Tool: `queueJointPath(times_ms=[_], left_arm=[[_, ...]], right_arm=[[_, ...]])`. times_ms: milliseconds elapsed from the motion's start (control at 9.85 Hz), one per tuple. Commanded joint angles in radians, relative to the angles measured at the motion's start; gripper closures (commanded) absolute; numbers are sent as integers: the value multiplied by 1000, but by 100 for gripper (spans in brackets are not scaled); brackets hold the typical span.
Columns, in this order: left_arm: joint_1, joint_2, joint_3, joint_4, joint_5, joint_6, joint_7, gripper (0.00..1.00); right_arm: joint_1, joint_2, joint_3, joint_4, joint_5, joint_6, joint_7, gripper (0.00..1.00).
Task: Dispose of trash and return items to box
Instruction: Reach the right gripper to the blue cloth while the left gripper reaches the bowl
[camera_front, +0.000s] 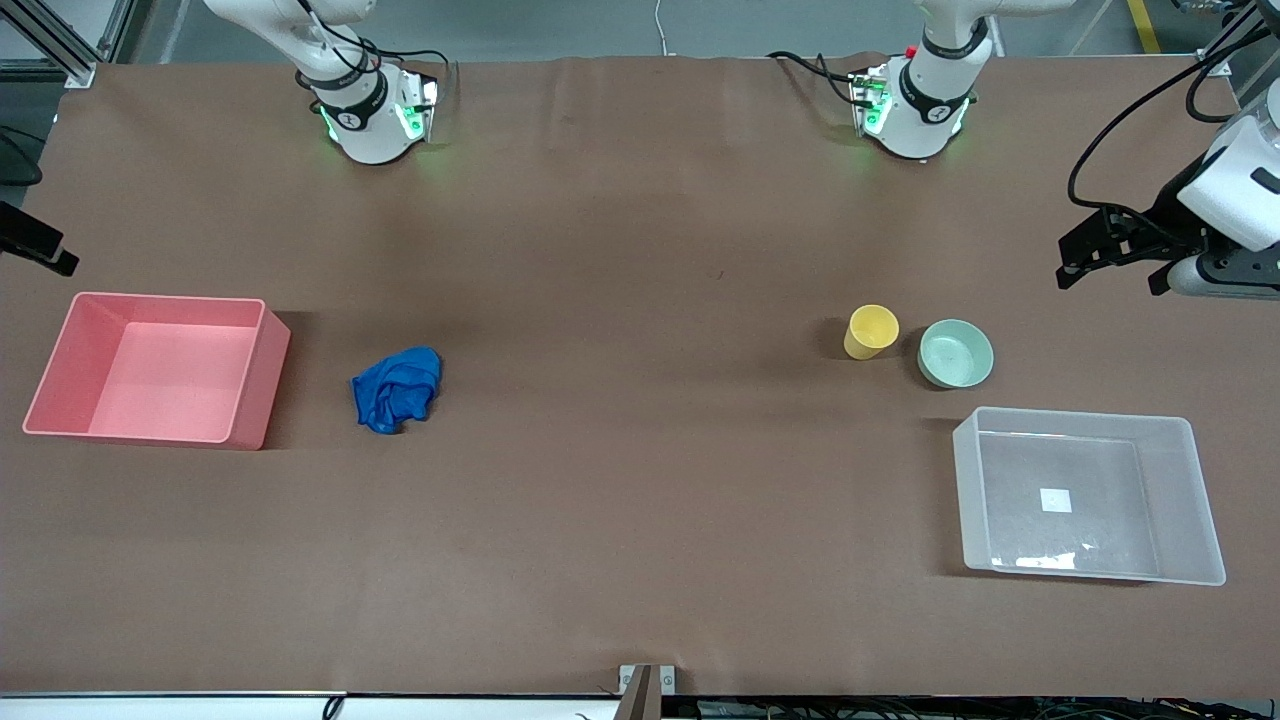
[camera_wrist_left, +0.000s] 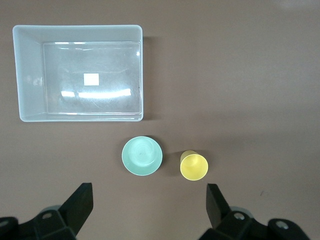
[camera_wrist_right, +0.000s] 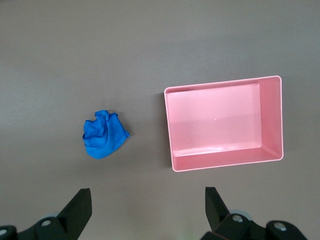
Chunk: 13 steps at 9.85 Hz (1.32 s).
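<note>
blue cloth wad (camera_front: 397, 388) is lying beside pink bin (camera_front: 160, 367); left gripper (camera_wrist_left: 150, 200) and right gripper (camera_wrist_right: 147, 202) are hovering, jaws apart.

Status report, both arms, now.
Left gripper and right gripper open, empty, waiting high. Blue cloth beside pink bin. Cup, bowl outside clear box. No obstructions.

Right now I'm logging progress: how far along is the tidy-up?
Nothing looks done yet. The crumpled blue cloth wad lies on the table beside the pink rectangular bin. The yellow plastic cup and mint-green round bowl stand outside the clear plastic box. The left gripper and right gripper are open, holding nothing. All three placements remain.
</note>
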Motion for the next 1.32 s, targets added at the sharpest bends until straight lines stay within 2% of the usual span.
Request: queueJointPath(times_ms=[0, 305, 406, 609, 711, 812, 1016, 1117, 1219], left_arm=[[-12, -12, 14, -45, 4, -1, 6, 0], [-12, -7, 13, -40, 50, -3, -19, 0], [-8, -14, 13, -52, 47, -3, -7, 4], [-8, -18, 14, -102, 42, 26, -24, 4], [-6, -39, 19, -174, 39, 77, -11, 4], [-6, -79, 31, -290, 39, 161, -7, 4], [-6, -136, 48, -553, 39, 394, -2, 4], [-3, -131, 59, -651, 39, 499, 19, 4], [-3, -122, 76, -766, 39, 645, 41, 4]], right_arm=[[2, -1, -2, 4, 8, -5, 10, 0], [2, -1, -2, 4, 8, -5, 10, 0], [2, -1, -2, 4, 8, -7, 10, 0], [2, -1, -2, 4, 8, -7, 10, 0], [2, -1, -2, 1, 8, -16, 13, 0], [6, 1, 4, -7, 9, -17, 20, 0], [9, 79, 67, -43, 0, 33, 36, 0], [17, 102, 99, -114, 0, 115, 77, 0], [20, 104, 131, -231, 0, 248, 102, 0]])
